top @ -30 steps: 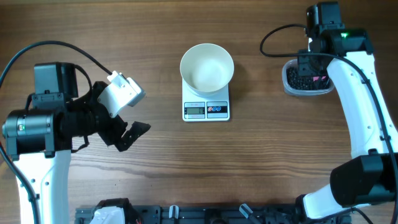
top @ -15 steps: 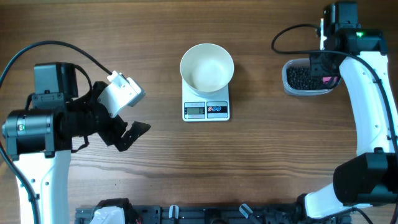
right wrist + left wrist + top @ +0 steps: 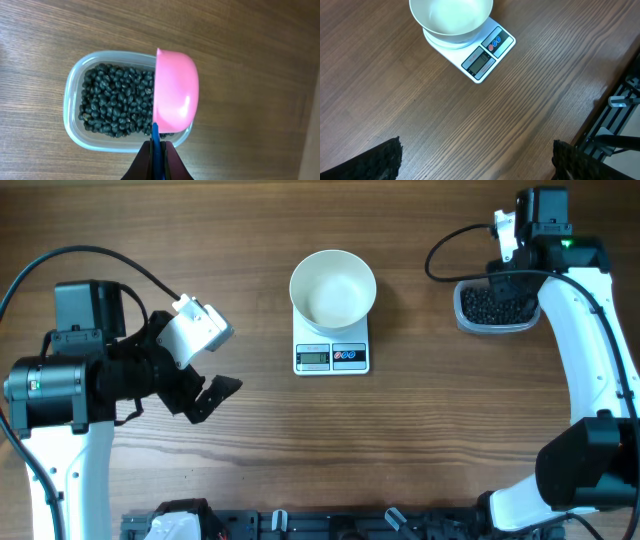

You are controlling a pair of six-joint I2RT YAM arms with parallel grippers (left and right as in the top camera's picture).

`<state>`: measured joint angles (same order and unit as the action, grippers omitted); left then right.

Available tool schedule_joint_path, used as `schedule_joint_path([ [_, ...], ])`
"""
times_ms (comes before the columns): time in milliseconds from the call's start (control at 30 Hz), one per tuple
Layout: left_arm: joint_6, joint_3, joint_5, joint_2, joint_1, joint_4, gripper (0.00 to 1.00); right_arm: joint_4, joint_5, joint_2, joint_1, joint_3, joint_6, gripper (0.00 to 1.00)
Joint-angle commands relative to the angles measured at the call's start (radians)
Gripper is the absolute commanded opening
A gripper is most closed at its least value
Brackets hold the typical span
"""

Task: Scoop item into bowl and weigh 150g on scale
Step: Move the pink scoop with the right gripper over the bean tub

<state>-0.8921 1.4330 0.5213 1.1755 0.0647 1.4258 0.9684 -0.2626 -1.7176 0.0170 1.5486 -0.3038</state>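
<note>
From where I stand the wooden table [image 3: 300, 440] takes up most of the view, and the right arm [image 3: 580, 330] arches over its far right corner, covering part of the clear tub [image 3: 72, 85] from overhead. The left arm [image 3: 70, 380] sits low on the left side, well apart from everything else. In the middle the white bowl [image 3: 296, 285] stands on the scale [image 3: 332, 357], overhanging its back; the display is too small to read. The tub is well to the right of the scale, and the black beans [image 3: 115, 107] lie heaped inside it. A pink scoop [image 3: 175, 92] hangs over the tub's right edge, turned so only its rounded back shows, so I cannot tell what is in it. The right gripper [image 3: 157, 157] is pinched tight on the scoop's thin blue handle [image 3: 155, 135]. The left gripper [image 3: 212, 398] is spread wide above bare wood, with nothing between its fingers
</note>
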Motion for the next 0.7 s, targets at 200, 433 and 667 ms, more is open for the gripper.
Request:
schedule_joint_path([
  [200, 0.01, -0.006, -0.002, 0.003, -0.004, 0.0, 1.0, 0.016, 0.043, -0.032, 0.059, -0.006, -0.036, 0.04],
  [433, 0.01, -0.006, -0.002, 0.003, -0.004, 0.0, 1.0, 0.042, 0.134, -0.082, 0.072, -0.006, -0.036, 0.04],
  [667, 0.01, -0.006, -0.002, 0.003, -0.004, 0.0, 1.0, 0.051, 0.134, -0.125, 0.072, -0.006, -0.036, 0.04],
])
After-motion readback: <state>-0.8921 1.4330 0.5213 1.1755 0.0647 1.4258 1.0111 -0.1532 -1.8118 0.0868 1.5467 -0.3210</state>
